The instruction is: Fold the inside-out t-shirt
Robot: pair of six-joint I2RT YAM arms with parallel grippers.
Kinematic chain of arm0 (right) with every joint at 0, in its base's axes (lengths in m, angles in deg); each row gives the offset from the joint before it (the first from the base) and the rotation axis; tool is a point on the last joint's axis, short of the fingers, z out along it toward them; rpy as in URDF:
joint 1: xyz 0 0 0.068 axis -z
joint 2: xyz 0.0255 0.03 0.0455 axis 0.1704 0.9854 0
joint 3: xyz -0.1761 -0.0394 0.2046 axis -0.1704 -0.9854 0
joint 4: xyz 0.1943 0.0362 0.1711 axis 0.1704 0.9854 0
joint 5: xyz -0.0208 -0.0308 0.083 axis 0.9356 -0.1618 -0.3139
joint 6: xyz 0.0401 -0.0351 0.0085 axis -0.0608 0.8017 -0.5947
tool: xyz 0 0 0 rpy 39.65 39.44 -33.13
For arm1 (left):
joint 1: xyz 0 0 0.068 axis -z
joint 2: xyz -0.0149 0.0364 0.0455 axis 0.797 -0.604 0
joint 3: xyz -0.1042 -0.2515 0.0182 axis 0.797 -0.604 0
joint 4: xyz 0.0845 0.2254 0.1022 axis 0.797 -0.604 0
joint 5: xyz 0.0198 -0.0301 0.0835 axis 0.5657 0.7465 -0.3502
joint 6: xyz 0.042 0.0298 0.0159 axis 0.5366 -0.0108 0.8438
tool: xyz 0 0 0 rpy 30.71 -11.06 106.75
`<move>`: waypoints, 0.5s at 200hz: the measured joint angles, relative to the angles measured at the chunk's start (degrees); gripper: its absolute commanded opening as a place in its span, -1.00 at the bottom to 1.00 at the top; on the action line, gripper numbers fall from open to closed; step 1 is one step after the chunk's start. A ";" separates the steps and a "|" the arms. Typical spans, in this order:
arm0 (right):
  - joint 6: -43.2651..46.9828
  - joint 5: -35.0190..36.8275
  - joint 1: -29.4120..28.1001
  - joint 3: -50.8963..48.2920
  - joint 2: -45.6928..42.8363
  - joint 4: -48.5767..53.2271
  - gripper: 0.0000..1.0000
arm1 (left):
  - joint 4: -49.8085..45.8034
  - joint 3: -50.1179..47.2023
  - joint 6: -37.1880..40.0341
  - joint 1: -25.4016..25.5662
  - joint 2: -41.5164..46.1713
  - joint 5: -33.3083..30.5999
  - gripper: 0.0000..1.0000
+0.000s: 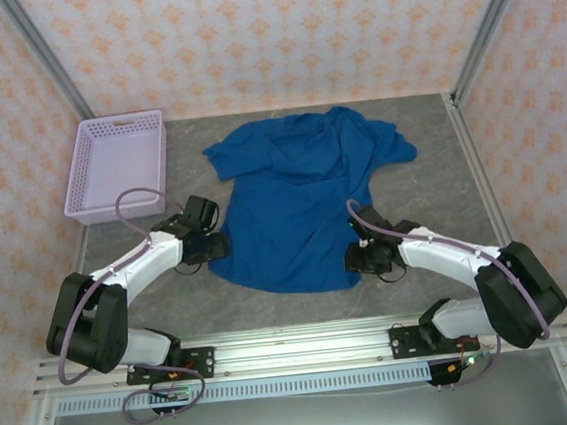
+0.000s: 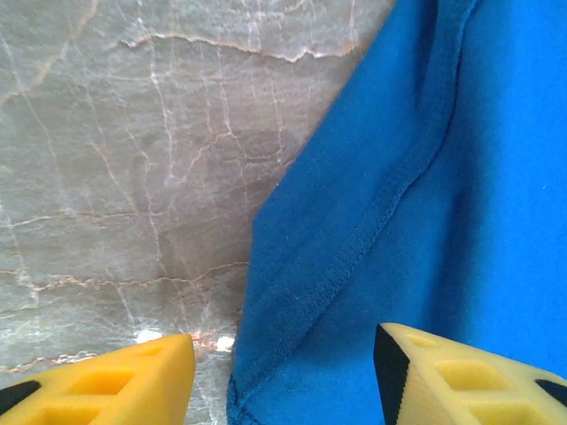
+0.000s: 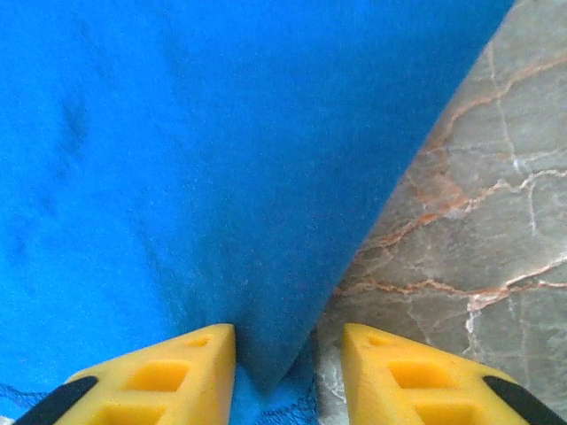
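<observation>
T-shirt (image 1: 298, 206) spread mid-table (image 1: 439, 157); a gripper at each near hem corner.
Basket (image 1: 118, 163) sits far left of the shirt. Left gripper (image 2: 283, 341): jaws apart, straddling the near-left hem seam. Right gripper (image 3: 288, 332): jaws apart, with a raised fold of the near-right corner between them, gap visible beside it.

The soft royal-blue cotton t-shirt (image 1: 298, 206) is one plain, even blue, and the stitching along its hem is the same blue. The rectangular lavender plastic mesh basket (image 1: 118, 166) is pale purple, patterned with a grid of small holes. The flat stone-look table top (image 1: 432, 188) is grey, veined in white and rusty pink. The left gripper (image 2: 283, 336) and the right gripper (image 3: 288, 329) have yellow fingers (image 2: 452, 381) marked with black. The papered walls (image 1: 266, 33) are pale pink with repeated orange floral motifs.
</observation>
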 measured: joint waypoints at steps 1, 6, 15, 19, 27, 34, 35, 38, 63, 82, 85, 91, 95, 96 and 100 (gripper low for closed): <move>0.04 -0.02 0.00 -0.04 -0.02 0.00 -0.13 | 0.00 -0.04 0.02 0.00 0.00 0.04 0.14; -0.11 -0.15 0.00 -0.17 -0.22 0.22 -0.10 | 0.31 -0.26 -0.07 0.00 -0.09 0.44 0.14; -0.09 -0.26 0.00 -0.31 -1.05 0.83 -0.07 | 0.72 -0.68 -0.22 0.00 -0.17 0.83 0.12; -0.20 -0.31 0.00 -0.31 -1.53 1.22 -0.07 | 0.92 -0.85 -0.42 0.00 -0.26 1.09 0.09; -0.09 -0.46 0.00 -0.31 -2.91 2.01 -0.07 | 1.22 -1.03 -0.42 0.02 -0.50 1.33 0.04; -0.09 -0.52 0.00 -0.31 -4.07 2.58 -0.07 | 1.60 -1.16 -0.48 0.13 -0.90 1.73 -0.01; -0.09 -0.55 0.00 -0.31 -4.31 2.71 -0.07 | 1.64 -1.18 -0.42 0.13 -0.94 1.73 -0.02; -0.09 -0.59 0.00 -0.31 -4.79 3.02 -0.07 | 1.88 -1.27 -0.57 0.15 -1.14 1.75 -0.04; -0.09 -0.61 0.00 -0.35 -7.10 4.24 -0.15 | 3.61 -1.73 -0.55 0.39 -3.19 2.36 -0.26; -0.09 -0.66 0.00 -1.01 -6.69 4.00 -0.23 | 4.81 -1.81 -0.44 0.37 -4.35 2.67 -0.42; -0.07 -0.63 0.00 -1.11 -6.43 3.96 -0.25 | 5.11 -1.81 -0.66 0.37 -4.39 2.69 -0.44; -0.02 -0.66 0.00 -1.27 -5.77 3.78 -0.27 | 5.66 -1.81 -0.66 0.37 -4.50 2.78 -0.49; -0.13 -0.66 0.00 -1.31 -5.31 3.61 -0.29 | 5.92 -1.81 -0.46 0.39 -4.61 2.89 -0.52; -0.09 -0.66 0.00 -1.31 -5.20 3.56 -0.30 | 5.99 -1.81 -0.50 0.37 -4.66 2.95 -0.53; -0.09 -0.66 0.00 -1.33 -4.46 3.21 -0.31 | 6.25 -1.81 -0.52 0.37 -4.79 3.06 -0.56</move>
